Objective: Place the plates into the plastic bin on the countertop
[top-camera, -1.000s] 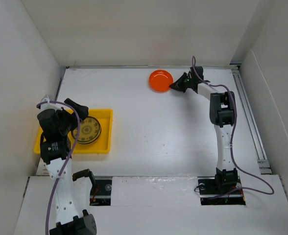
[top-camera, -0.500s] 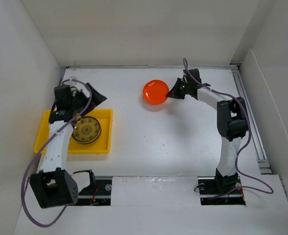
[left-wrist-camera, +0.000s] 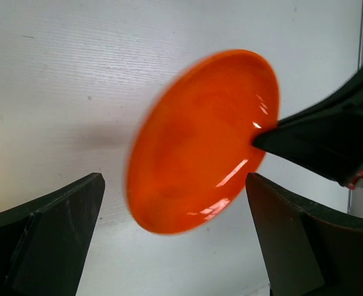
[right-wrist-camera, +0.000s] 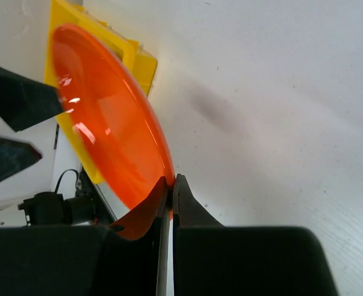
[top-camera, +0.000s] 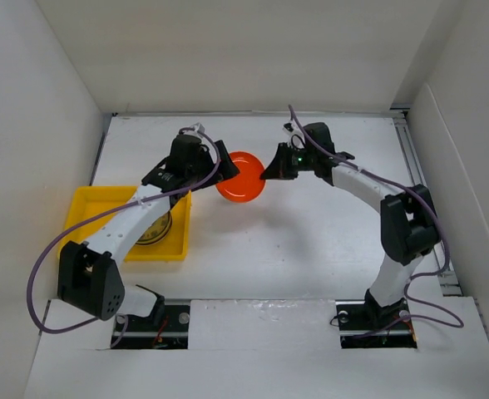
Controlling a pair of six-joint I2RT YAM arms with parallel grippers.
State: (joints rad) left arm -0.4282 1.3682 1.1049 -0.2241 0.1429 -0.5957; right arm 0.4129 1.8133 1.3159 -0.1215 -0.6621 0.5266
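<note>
Above the white countertop (top-camera: 311, 241), an orange plate (top-camera: 241, 178) hangs tilted on edge near the upper centre of the top view, pinched by its right rim in the right gripper (right-wrist-camera: 170, 187), whose two fingers are pressed together on the thin edge. The left gripper (top-camera: 225, 161) faces the plate from the left with its fingers (left-wrist-camera: 52, 228) spread wide. In the left wrist view the dish fills the gap between them without touching either, and a soft shadow falls on the surface below it. The yellow plastic bin (top-camera: 86, 205) sits at the middle left of the top view, just left of the raised plate and apart from it. A dark gold-patterned plate (top-camera: 158, 230) lies flat in the bin's right half, partly hidden under the left arm. White walls (top-camera: 28, 125) close in the scene on three sides.
</note>
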